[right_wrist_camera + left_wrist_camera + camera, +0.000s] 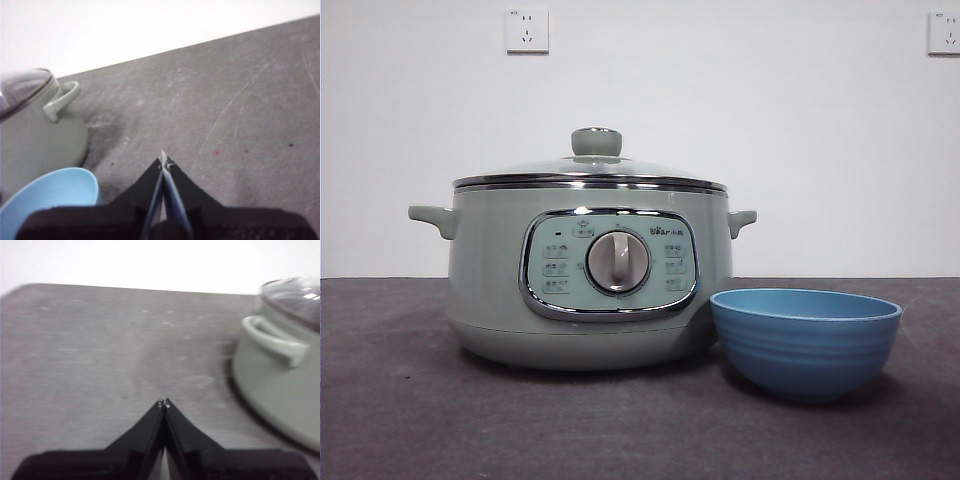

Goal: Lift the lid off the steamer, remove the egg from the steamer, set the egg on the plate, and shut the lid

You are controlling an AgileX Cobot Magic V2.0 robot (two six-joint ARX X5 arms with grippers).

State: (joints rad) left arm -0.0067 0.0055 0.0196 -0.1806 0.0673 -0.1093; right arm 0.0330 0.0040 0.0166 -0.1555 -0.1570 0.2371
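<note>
Ahead of me I see a plain white wall [770,150], evenly lit and without shadows. Two white power sockets sit high on it, one socket [527,30] left of centre, the other socket [944,32] at the right edge. Below, the table [400,400] is dark grey and matte, with pale scratches and small specks showing in my wrist feeds.
</note>
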